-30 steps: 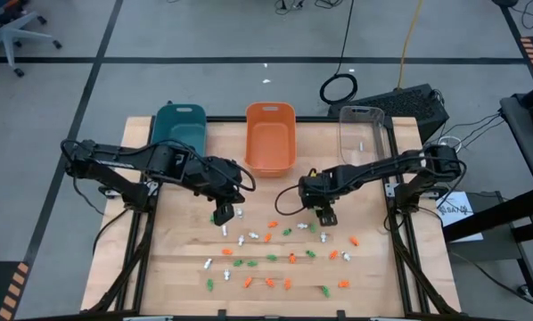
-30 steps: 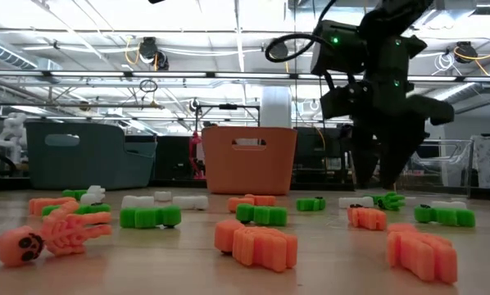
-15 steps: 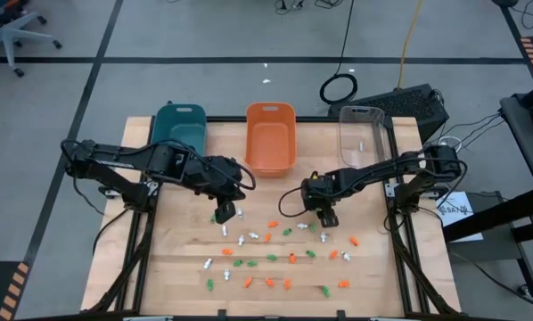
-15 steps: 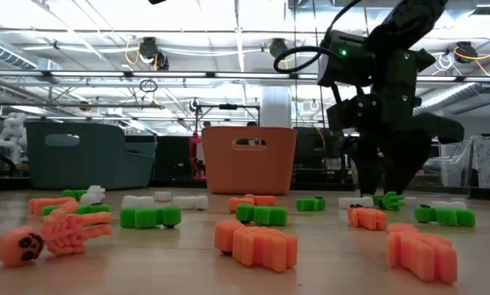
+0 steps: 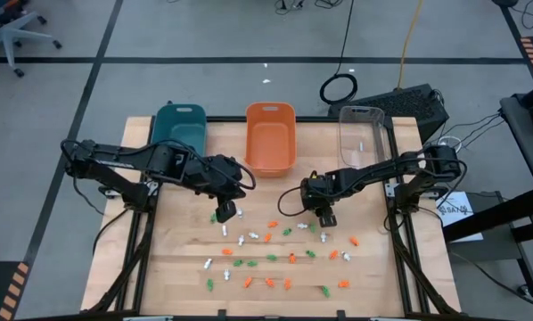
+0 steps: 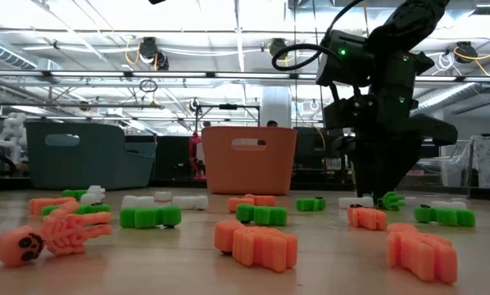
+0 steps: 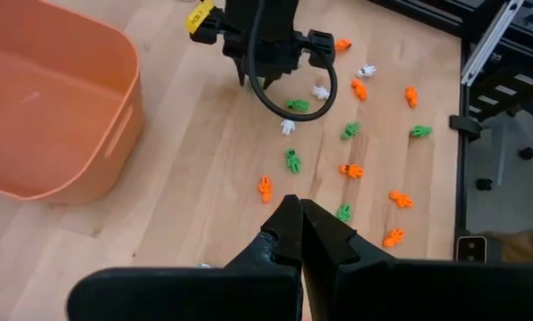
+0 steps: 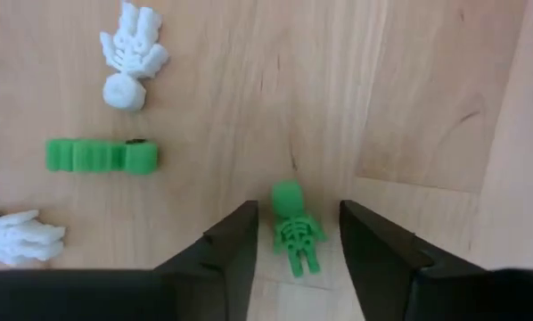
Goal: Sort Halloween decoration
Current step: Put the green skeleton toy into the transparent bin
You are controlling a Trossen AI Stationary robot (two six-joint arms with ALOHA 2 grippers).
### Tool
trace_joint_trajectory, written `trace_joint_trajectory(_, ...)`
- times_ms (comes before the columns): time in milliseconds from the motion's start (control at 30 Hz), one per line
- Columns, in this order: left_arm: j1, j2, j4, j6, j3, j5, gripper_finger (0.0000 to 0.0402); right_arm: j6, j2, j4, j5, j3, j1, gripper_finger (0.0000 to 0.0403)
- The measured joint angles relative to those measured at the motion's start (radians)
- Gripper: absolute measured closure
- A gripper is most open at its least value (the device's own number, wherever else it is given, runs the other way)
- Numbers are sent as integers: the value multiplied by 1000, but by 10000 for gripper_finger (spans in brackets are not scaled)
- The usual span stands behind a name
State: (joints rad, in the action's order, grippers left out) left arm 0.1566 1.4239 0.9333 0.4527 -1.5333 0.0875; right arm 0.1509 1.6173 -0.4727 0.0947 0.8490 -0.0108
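Many tiny orange, white and green Halloween trinkets (image 5: 275, 254) lie scattered on the wooden table (image 5: 177, 267). My right gripper (image 8: 298, 209) is down at the table, pointing steeply down and open. Its two fingers stand on either side of a small green skeleton (image 8: 295, 234) that lies flat on the wood, with a narrow gap on each side. In the low view this gripper (image 6: 383, 195) reaches the table beside the same green skeleton (image 6: 390, 199). My left gripper (image 7: 299, 207) hangs shut and empty above the table's left half (image 5: 224, 213).
A teal bin (image 5: 181, 127), an orange bin (image 5: 270, 138) and a clear bin (image 5: 363, 134) stand along the far edge. A white skeleton (image 8: 131, 55), a green piece (image 8: 102, 155) and another white piece (image 8: 17, 237) lie close to my right gripper.
My right gripper's fingers have drawn closer together on either side of the green skeleton, which has not moved on the table.
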Motion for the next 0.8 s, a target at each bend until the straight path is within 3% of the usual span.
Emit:
trace_joint_trajectory(533, 0, 0, 0, -16, 0, 0, 402, -34, -1, 5, 7, -23, 22, 332)
trace_joint_trajectory(800, 0, 0, 0, -16, 0, 0, 402, -88, -1, -1, 11, -23, 23, 388)
